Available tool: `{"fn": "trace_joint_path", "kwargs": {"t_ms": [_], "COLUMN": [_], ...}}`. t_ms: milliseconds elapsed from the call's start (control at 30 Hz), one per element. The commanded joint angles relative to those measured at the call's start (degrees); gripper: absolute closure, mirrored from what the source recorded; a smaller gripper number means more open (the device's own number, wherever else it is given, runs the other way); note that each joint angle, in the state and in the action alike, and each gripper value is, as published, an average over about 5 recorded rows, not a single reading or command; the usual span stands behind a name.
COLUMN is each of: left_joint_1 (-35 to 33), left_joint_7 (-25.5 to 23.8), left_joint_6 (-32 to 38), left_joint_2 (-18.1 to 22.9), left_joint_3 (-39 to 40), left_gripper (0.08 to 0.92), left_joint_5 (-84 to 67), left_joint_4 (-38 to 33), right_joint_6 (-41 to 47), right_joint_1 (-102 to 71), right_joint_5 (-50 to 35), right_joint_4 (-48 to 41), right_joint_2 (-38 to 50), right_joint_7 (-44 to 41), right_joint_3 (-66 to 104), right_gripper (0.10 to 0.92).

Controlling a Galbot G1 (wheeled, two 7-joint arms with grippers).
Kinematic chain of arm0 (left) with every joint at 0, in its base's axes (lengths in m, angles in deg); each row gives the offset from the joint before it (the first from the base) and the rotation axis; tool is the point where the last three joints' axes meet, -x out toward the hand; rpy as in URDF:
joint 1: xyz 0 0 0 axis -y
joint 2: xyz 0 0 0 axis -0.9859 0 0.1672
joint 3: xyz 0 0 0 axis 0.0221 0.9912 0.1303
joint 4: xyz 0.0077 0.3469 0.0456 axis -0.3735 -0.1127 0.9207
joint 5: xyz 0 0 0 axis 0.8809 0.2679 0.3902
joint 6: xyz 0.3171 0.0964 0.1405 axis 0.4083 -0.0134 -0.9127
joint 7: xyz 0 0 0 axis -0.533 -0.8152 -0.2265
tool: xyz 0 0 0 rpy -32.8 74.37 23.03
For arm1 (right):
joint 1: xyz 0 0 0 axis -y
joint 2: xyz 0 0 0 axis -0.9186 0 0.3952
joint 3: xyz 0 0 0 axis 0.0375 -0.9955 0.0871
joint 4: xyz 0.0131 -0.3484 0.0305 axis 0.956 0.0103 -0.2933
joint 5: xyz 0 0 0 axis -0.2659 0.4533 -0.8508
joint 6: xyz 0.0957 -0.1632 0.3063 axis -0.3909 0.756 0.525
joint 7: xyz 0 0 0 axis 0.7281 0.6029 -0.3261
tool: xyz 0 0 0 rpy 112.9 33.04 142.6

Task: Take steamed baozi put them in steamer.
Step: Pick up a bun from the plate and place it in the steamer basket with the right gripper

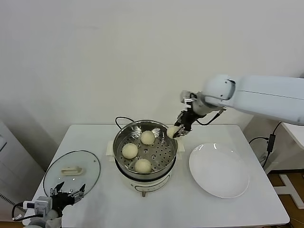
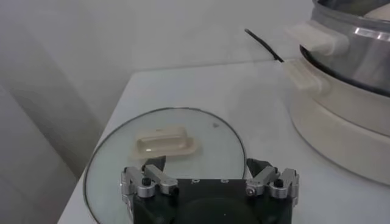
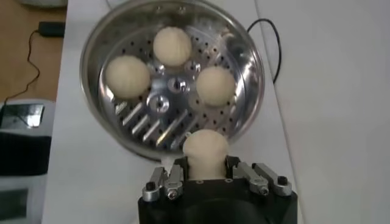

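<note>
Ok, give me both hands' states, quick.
Left hand: open, empty, parked above the glass lid.
Right hand: shut on a baozi at the steamer rim.

The right arm (image 1: pixel 266 97) is a thick, smooth white shell that narrows to a rounded white joint cap, with a thin black cable looping beneath the wrist. Both the right gripper (image 3: pixel 207 176) and the left gripper (image 2: pixel 210 182) have matte black bodies carrying silver metal finger brackets fastened with dark screws.
</note>
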Motion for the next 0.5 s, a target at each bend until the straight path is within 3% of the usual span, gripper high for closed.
{"fn": "trace_joint_path", "kwargs": {"t_ms": [33,500], "left_joint_1": [0.18,-1.08], "left_joint_7": [0.06,0.05], "left_joint_6": [-0.12,0.48], "left_joint_2": [0.22,0.90], "left_joint_3": [0.16,-1.24], "left_gripper": [0.177,0.177], "left_joint_5": [-0.03,-0.36], "left_joint_4": [-0.14,-0.23], "right_joint_6": [3.80,4.71], "right_joint_1": [-3.94,-10.91], "right_joint_5": [-4.26,-0.14], "right_joint_4": [-0.35,-2.33], "right_joint_2": [-7.47,-9.72], "right_joint_7": [5.07,7.47], "right_joint_3": [0.39,1.40], "right_gripper": [0.628,0.634]}}
